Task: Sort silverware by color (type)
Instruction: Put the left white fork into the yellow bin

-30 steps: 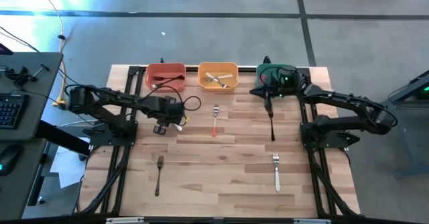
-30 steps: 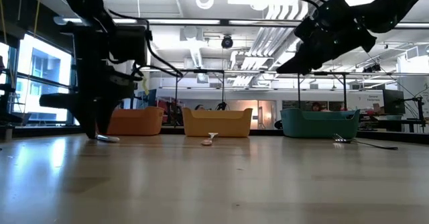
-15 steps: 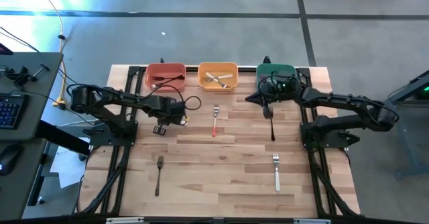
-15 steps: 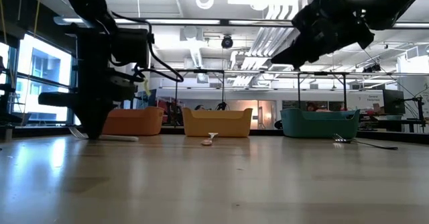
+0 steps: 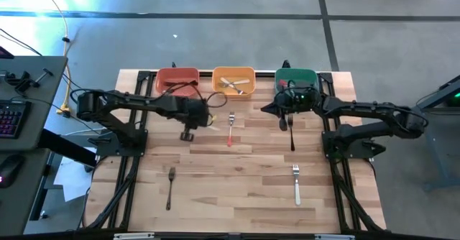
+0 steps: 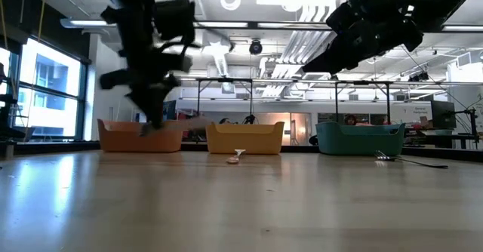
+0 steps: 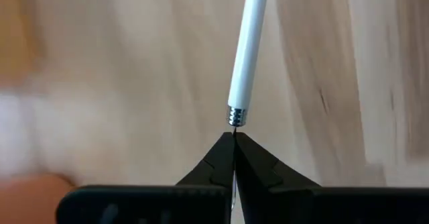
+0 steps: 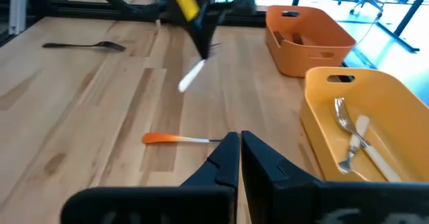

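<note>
Here the left gripper (image 7: 234,138) fingers pinch a white-handled fork (image 7: 247,56); the right gripper (image 8: 239,138) fingers meet, empty.

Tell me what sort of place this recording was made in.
Most likely a robotics lab or workshop in an open industrial hall: a wooden table on a bare concrete floor, a side desk with a keyboard, and exposed ducts overhead.

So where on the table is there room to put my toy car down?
The table's near middle is bare, between the dark fork and the white fork. It's crowded by the bins: there the left gripper holds a white-handled fork, the right gripper hangs beside a black fork, and a red-handled fork lies between.
</note>
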